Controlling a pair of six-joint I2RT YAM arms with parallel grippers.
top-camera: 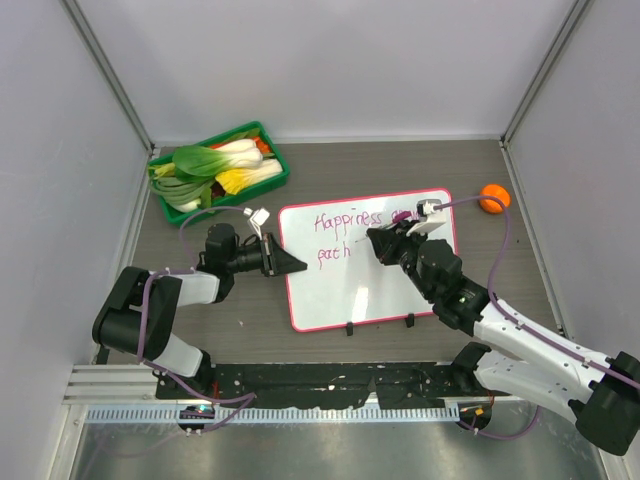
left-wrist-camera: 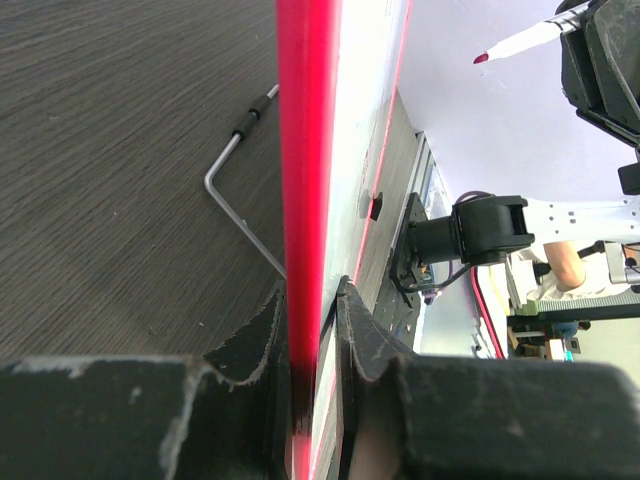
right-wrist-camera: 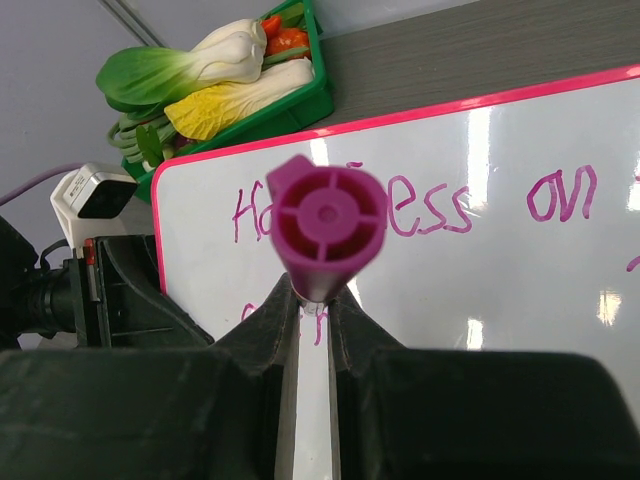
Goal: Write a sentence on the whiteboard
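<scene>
whiteboard (top-camera: 370, 290) mid-bench (top-camera: 400, 165), purple sentence (top-camera: 348, 220) across its far half | left hand (top-camera: 297, 265) clamped on whiteboard's left frame | right hand (top-camera: 380, 240) above whiteboard, clamped on purple marker (right-wrist-camera: 325, 215) | green tray (top-camera: 275, 165) beyond whiteboard's far-left corner

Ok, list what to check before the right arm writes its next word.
1. Left end effector clamped on whiteboard frame: ok.
2. Right end effector gripping marker: ok.
3. Marker tip touching the board: cannot tell.
4. Blank space below the sentence: ok.
5. Nearby vegetable tray and orange ball off the board: ok.
</scene>
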